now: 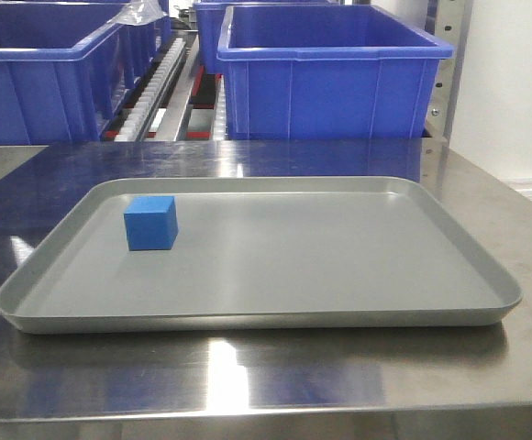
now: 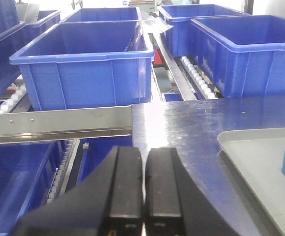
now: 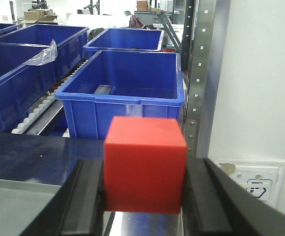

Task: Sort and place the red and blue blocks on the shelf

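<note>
We face the shelf (image 3: 197, 73), a steel rack with a perforated upright, white roller tracks (image 1: 151, 87) and a brushed front rail (image 2: 59, 120) carrying two small screws. Large blue bins (image 1: 330, 82) sit in rows on it. The nearest right-hand bin stands just behind the far edge of the bench.

The bench (image 1: 248, 385) is reflective steel and mirrors the blue of the bins. On it lies a shallow grey tray (image 1: 339, 266) with rounded corners, which takes up most of the surface in the front view.

Our left tool (image 2: 143, 191) hangs over the near left part of the bench, beside the front rail and to the left of the tray. Its two black fingers are pressed together with nothing between them.

Our right tool (image 3: 145, 196) pinches the red block (image 3: 145, 169) between its dark fingers (image 3: 88, 196). The cube is held upright and square to the camera, with a blue bin and the shelf upright behind it. The front view does not show this block.

The blue block (image 1: 150, 223) rests flat in the tray near its back left corner. It sits well apart from both tools, and its edge shows at the right of the left wrist view.
</note>
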Motion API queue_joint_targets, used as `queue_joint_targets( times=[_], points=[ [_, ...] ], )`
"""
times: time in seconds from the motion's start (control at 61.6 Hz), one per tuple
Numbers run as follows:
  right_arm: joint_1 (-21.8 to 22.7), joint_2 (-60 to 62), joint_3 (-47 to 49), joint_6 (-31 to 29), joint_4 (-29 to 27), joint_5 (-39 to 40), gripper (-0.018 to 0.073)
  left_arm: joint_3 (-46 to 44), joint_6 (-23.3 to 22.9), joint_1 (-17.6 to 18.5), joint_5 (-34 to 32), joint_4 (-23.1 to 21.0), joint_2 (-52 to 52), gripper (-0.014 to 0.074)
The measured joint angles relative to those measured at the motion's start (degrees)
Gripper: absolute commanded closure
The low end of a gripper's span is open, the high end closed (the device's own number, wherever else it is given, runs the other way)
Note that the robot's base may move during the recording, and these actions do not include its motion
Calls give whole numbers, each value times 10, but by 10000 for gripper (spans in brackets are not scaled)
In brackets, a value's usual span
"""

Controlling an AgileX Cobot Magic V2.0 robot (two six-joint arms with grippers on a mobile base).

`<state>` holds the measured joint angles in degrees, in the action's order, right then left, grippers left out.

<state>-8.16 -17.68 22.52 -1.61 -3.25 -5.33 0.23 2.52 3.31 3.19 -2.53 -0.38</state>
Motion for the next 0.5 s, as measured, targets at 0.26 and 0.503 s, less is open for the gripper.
queue_joint_targets(
  times=[0.26,0.503],
  points=[
    [0,0,0,0,0,0,302,-26,0,0,65,-33,15,472],
    [0,0,0,0,0,0,302,-136,0,0,128,-39,120,472]
  ],
)
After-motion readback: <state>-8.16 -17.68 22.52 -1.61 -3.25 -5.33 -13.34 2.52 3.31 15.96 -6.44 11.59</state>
